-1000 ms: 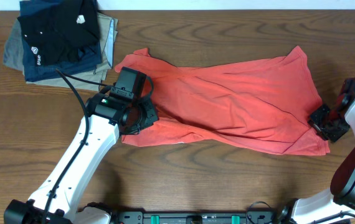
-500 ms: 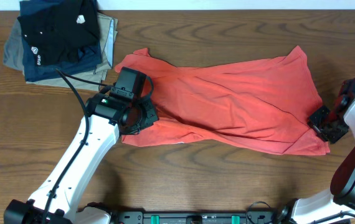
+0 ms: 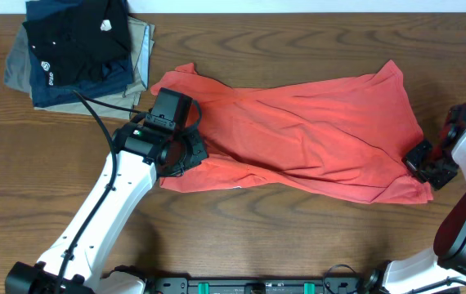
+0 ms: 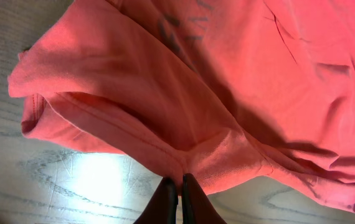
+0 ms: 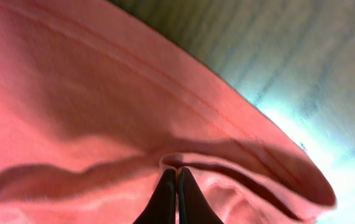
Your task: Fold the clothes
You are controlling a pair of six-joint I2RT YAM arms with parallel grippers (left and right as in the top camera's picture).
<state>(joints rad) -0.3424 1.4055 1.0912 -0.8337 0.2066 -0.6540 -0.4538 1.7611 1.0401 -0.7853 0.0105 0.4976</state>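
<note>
The coral-red T-shirt (image 3: 298,135) lies spread and rumpled across the middle of the wooden table, folded roughly lengthwise. My left gripper (image 3: 190,155) is shut on the shirt's near-left hem; in the left wrist view (image 4: 179,182) the dark fingertips pinch a fold of red cloth (image 4: 184,93), with faint navy lettering above. My right gripper (image 3: 419,159) is shut on the shirt's right edge; in the right wrist view (image 5: 177,173) the fingertips clamp a hemmed fold of the cloth (image 5: 71,106).
A stack of folded garments sits at the back left: a black shirt with white logos (image 3: 73,41) on navy (image 3: 82,88) and khaki (image 3: 141,49) pieces. Bare wood table (image 3: 282,237) lies in front of the shirt.
</note>
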